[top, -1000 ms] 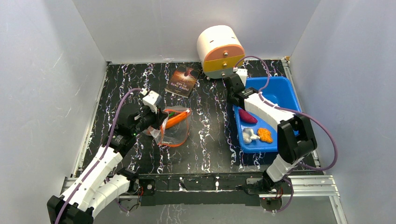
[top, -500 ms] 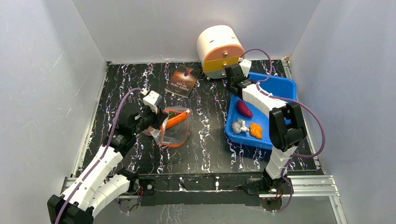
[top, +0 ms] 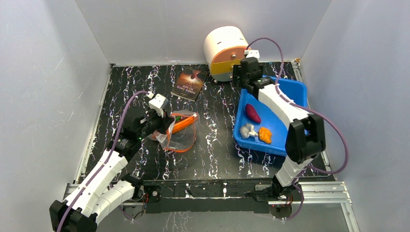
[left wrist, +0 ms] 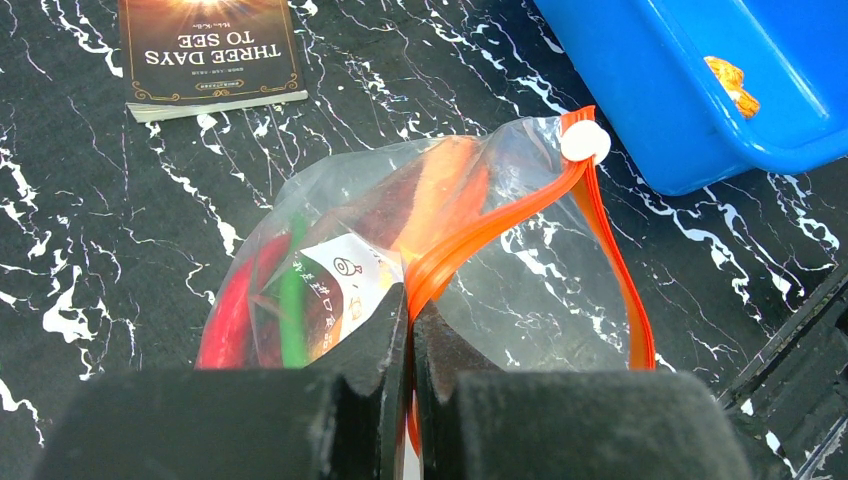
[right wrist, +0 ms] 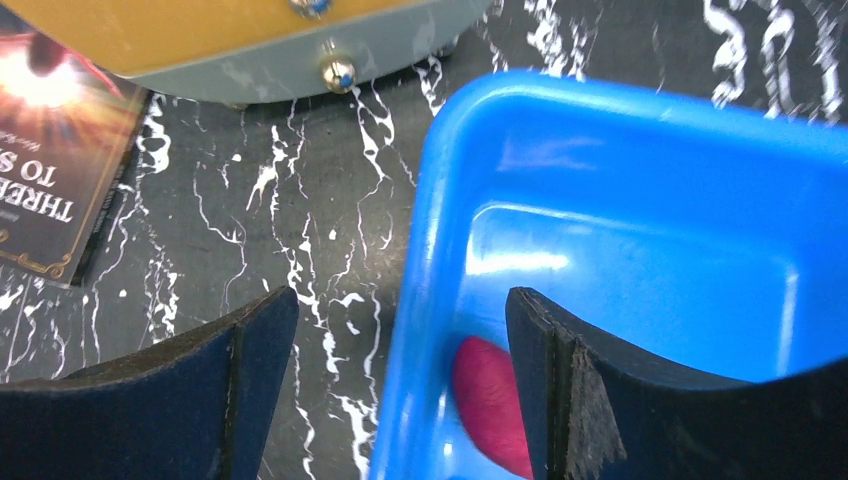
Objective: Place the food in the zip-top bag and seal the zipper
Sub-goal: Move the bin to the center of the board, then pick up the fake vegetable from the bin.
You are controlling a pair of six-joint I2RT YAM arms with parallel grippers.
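The clear zip-top bag (top: 181,131) lies left of centre, its mouth hanging open. My left gripper (top: 162,126) is shut on the red-orange zipper (left wrist: 500,225) near one end; a white slider (left wrist: 585,142) sits at the other. Inside the bag are a red chili (left wrist: 230,310), a green stick (left wrist: 292,300) and an orange-brown slice (left wrist: 440,190). A magenta piece (top: 252,113), a white lump (top: 249,130) and orange bits (top: 264,134) lie in the blue tray (top: 292,89). My right gripper (right wrist: 400,390) stands open over the tray's far left rim (right wrist: 430,250), one finger on each side, holding nothing.
A dark paperback book (top: 190,83) lies at the back centre. A round white and orange drawer unit (top: 227,48) stands behind the tray, close to my right wrist. White walls close in the dark marbled table on three sides.
The tray slid and turned toward the left. My right gripper then opened off its rim and lifted back toward the drawer unit. The left gripper and bag stayed still.
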